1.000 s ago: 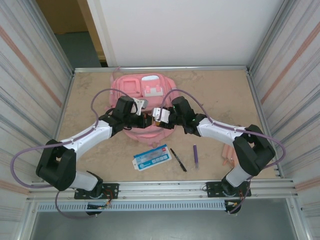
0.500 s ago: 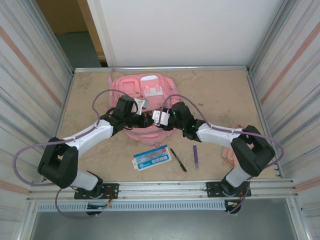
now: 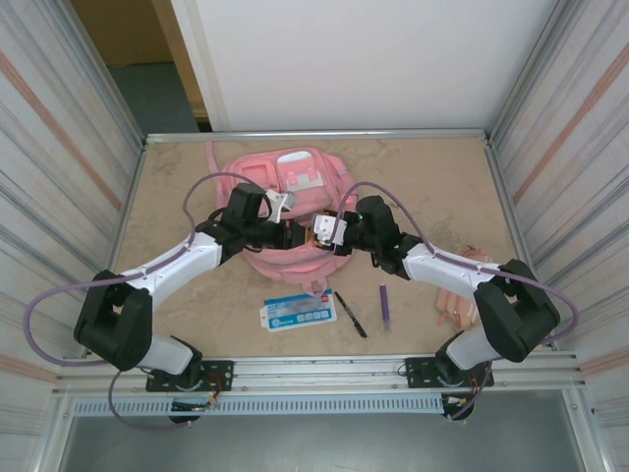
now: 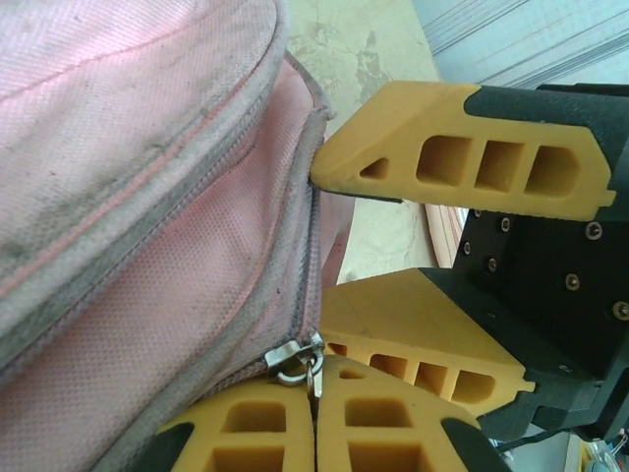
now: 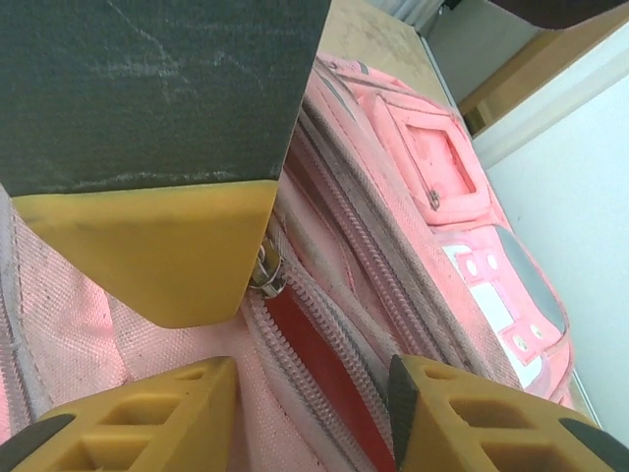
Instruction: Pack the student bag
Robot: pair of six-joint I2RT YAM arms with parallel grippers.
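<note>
Since one second earlier, the right arm [image 3: 447, 267] has been swung outward toward the right wall, and the right gripper [image 3: 316, 234] has been carried slightly rightward along the student bag [image 3: 285, 264]. The bag is found mid-table toward the far edge, patch pocket facing up, beneath both wrists.

The left gripper [image 4: 316, 385] is seen pressed together, pinching the metal zipper pull [image 4: 298, 360] at the bag's near edge. The right gripper's fingers [image 5: 142, 425] are held spread, set astride the partly opened zipper track [image 5: 295, 324], where a red lining [image 5: 319, 369] is exposed. Nothing is clamped between them.

On the table [image 3: 432, 187], on the bag's near side, a blue-and-white card [image 3: 300, 313], a black pen [image 3: 350, 315] and a purple pen [image 3: 384, 307] are laid.
</note>
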